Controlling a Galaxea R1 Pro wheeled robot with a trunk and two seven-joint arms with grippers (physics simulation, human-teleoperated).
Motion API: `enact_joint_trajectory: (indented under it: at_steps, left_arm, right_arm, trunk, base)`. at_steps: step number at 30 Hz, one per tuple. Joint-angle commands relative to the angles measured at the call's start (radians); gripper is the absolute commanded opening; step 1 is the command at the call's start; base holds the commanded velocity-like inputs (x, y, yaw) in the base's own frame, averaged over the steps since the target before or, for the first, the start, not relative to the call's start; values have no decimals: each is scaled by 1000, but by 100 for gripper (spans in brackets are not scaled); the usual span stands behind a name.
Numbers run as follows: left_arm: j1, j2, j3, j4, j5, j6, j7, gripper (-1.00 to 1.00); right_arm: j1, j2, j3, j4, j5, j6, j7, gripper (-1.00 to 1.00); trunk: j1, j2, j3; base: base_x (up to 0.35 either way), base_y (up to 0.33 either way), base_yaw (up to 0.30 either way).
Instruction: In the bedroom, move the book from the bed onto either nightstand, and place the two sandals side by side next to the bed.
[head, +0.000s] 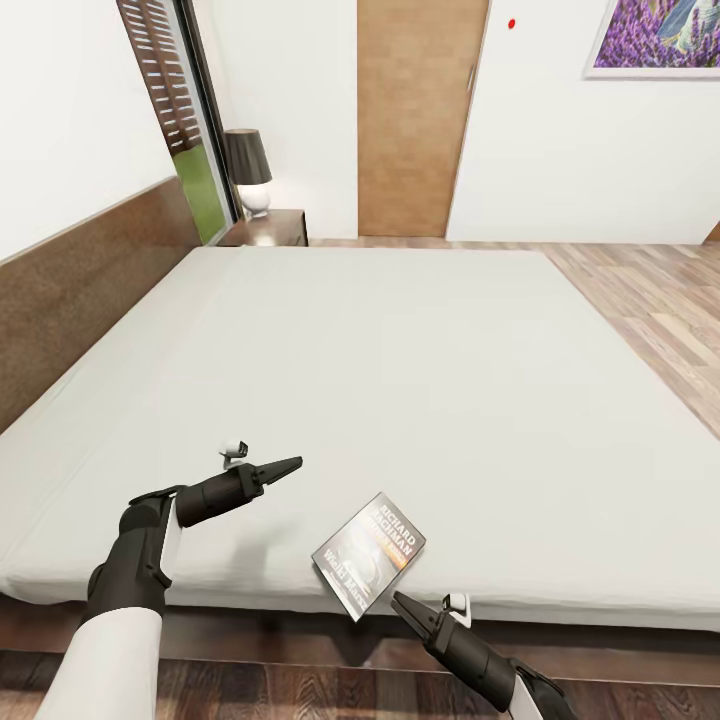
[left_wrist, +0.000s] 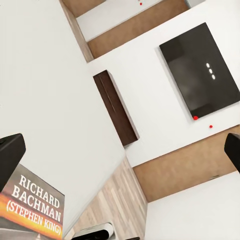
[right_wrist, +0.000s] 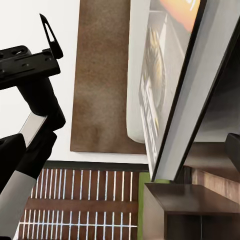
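One huge bed takes up most of the head view, pale mattress running from the lower edge up to the middle, with the dark brown headboard along the left side. Past its far corner, upper left, sits a nightstand with a black-shaded lamp on it, next to a tall window. A brown wooden door is at top centre and a purple picture hangs top right, wood-plank floor on the right. Left arm comes in from the lower left, and the left gripper hovers over the mattress near the front edge, fingers wide open, holding nothing. Right gripper pokes up from the bottom right, just beside the book's near corner, and honestly I can't tell whether it's open or pinching. The book lies near the bed's front edge, lower centre, between the two grippers, tilted, its near corner seeming to stick out past the mattress edge. Left wrist view catches the cover's white lettering.
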Motion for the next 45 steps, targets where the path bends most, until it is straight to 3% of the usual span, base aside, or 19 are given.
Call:
enact_joint_trajectory:
  at_steps: [1, 6, 45]
  left_arm:
    - [-1, -1, 3, -1, -8, 10, -7, 100]
    - [-1, -1, 2, -1, -8, 10, -8, 100]
    - [-1, -1, 5, 1, -6, 10, -7, 100]
  right_arm:
    - [-1, 1, -5, 0, 2, 12, 2, 100]
    - [-1, 1, -5, 0, 2, 12, 2, 100]
    - [0, 1, -5, 0, 2, 12, 2, 100]
  trunk:
    - [0, 0, -1]
    - [11, -21, -10]
    - [11, -21, -10]
  base:
    - [0, 0, 0]
    - [0, 0, 0]
    - [-24, 46, 0]
